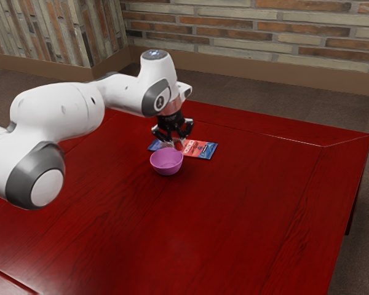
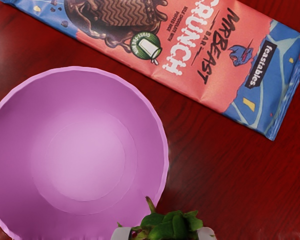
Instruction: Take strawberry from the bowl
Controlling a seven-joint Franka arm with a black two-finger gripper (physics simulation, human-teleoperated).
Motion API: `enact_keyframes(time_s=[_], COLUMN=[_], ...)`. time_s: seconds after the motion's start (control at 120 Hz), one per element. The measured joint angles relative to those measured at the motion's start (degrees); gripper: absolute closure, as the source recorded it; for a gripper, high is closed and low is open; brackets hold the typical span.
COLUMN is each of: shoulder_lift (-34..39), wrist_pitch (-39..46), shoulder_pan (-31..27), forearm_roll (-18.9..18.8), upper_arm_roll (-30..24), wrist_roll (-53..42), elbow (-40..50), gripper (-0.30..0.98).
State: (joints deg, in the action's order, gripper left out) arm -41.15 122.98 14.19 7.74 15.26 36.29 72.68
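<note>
1. Wrist view: green-leafed red strawberry [image 2: 170,227] between the jaws, touching both; black two-finger gripper [image 1: 174,145] grasping it.
2. Fruit by the rim of the round pink-purple bowl [image 2: 55,95]; next move likely outward, away from it.
3. Red-and-blue wrapped chocolate bar [image 2: 210,65] beside bowl, on glossy red wooden table [image 1: 240,215].
4. Fruit's lower body cut off; long axis, height unclear.

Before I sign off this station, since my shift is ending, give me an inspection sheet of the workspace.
Surface: red wood-grained table
Job's things: strawberry, green leaves up, held near the rim of the upright pink-purple bowl; nothing seen inside the bowl
Clutter: chocolate bar lying flat beside the bowl
Gripper: gripper closed on the strawberry
Cables: nothing seen
Surroundings: brick wall, brown floor
</note>
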Motion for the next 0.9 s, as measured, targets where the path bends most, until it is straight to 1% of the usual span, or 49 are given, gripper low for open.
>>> enact_keyframes(time_s=[0.15,0.292,0.483,0.725,0.783,0.9], shoulder_lift=[1.19,-1.08,-4.50,-6.07,-6.45,-7.17], wrist_pitch=[-0.17,-0.04,0.69,2.52,2.97,4.25], shoulder_pan=[6.67,10.24,11.74,11.91,11.88,11.84], forearm_roll=[0.04,0.23,0.40,0.44,0.51,1.10], upper_arm_roll=[0.51,-0.08,-2.55,-4.77,-5.02,-5.24], wrist_roll=[0.26,0.46,0.70,0.91,0.93,0.59], elbow=[1.44,1.15,-0.06,-0.40,-0.41,-0.35], gripper=[0.71,0.71,0.70,0.70,0.66,0.54])
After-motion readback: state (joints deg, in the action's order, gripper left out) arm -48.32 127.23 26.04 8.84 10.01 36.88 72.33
